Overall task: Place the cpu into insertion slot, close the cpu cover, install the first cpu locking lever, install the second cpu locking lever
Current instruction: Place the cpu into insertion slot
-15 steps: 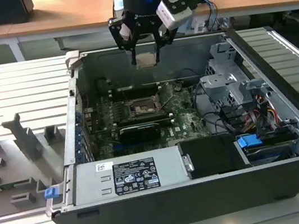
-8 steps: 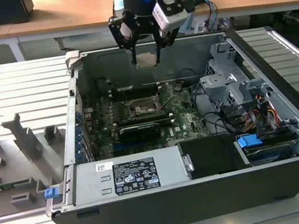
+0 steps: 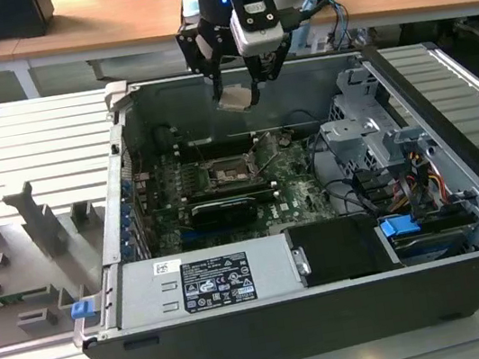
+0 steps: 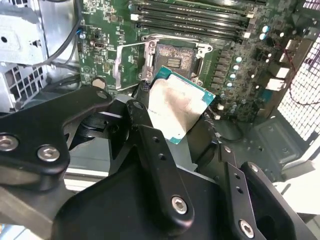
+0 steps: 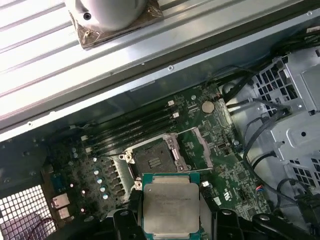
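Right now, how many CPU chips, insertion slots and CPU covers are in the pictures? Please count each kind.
cpu: 1, held in the gripper
insertion slot: 1, empty
cpu cover: 1, open
Total: 3

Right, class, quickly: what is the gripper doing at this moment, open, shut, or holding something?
The gripper: shut on the cpu, held in the air, not yet in the insertion slot.
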Available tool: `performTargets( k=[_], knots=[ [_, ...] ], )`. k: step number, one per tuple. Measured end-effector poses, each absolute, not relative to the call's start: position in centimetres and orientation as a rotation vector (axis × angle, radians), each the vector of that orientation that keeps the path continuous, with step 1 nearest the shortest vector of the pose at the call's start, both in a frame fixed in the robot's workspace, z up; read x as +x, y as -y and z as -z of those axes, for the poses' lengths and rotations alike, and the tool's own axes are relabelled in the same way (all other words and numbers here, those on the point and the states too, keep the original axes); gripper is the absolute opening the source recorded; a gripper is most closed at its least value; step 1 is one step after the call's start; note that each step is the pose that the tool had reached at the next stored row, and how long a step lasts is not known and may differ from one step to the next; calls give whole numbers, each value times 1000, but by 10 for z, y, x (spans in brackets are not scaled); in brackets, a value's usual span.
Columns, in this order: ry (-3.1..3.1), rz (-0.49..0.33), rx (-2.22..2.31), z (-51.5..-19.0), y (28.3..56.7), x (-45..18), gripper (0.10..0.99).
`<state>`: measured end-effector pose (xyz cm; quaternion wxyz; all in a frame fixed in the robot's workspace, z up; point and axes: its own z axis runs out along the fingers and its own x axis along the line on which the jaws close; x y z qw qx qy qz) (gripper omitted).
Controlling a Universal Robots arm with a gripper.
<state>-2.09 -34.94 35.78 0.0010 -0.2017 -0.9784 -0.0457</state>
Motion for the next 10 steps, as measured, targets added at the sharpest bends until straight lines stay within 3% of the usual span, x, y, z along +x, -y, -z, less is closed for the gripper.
performTargets(
  k=[10],
  knots=[
    [3035,143,-802,-356,349,-21,541]
  ],
)
